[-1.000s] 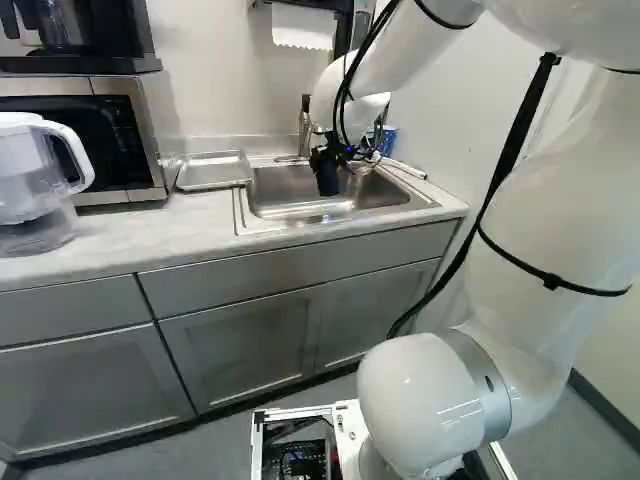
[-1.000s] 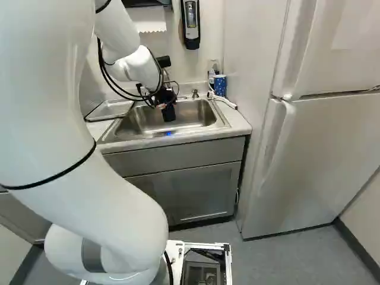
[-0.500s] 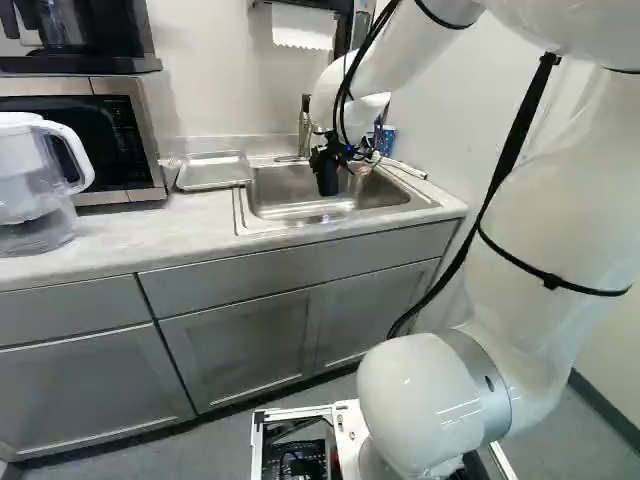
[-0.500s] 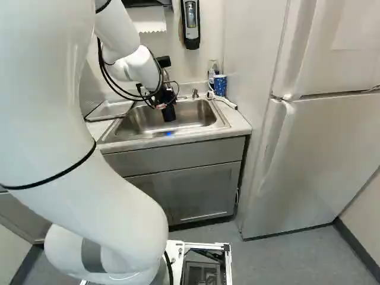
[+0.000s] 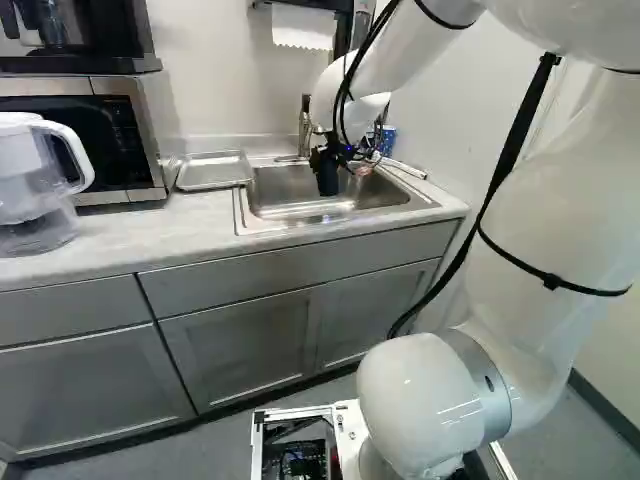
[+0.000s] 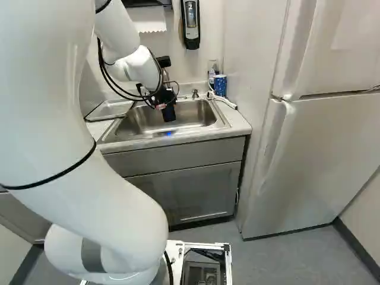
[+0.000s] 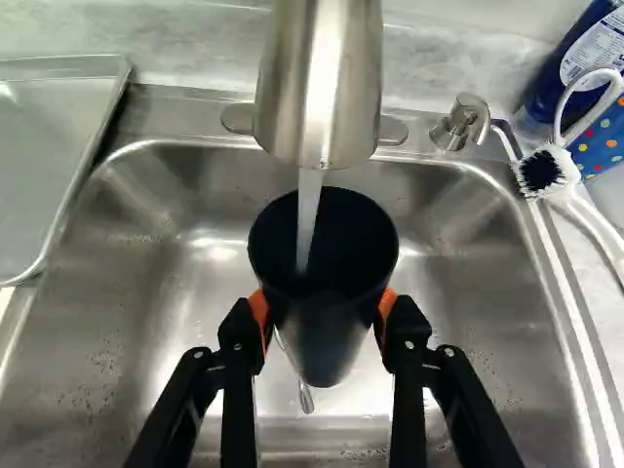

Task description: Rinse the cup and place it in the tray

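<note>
Holding the dark cup [image 7: 330,341] under the faucet [image 7: 320,83] right now, and a stream of water [image 7: 308,214] is running straight into its open mouth. The gripper [image 5: 327,160] has both fingers clamped on the cup, orange pads [image 7: 258,308] against it from two sides, so yeah, it's over the sink [image 7: 136,312] and not in the tray [image 5: 212,172]. That tray sits on the counter just left of the sink in the left base view, and a brush [image 7: 543,174] lies near the spotted blue mug [image 7: 601,144]
</note>
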### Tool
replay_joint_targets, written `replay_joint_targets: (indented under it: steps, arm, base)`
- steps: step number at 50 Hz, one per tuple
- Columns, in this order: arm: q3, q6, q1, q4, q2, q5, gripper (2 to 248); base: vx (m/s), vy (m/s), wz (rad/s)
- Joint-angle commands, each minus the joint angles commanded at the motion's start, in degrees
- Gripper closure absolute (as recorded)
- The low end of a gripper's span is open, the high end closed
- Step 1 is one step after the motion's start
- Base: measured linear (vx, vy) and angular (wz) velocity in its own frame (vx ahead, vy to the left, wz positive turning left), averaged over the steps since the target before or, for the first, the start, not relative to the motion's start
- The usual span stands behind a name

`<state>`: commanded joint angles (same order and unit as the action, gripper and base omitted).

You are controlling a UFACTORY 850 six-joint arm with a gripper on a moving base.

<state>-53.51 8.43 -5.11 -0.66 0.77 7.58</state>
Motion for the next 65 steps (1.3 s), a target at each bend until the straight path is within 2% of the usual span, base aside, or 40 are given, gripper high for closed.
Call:
replay_joint_targets:
  steps: [65]
  arm:
    - [0.0,0.0,0.0,0.0,0.0,0.0,128]
  base:
    - [0.0,0.0,0.0]
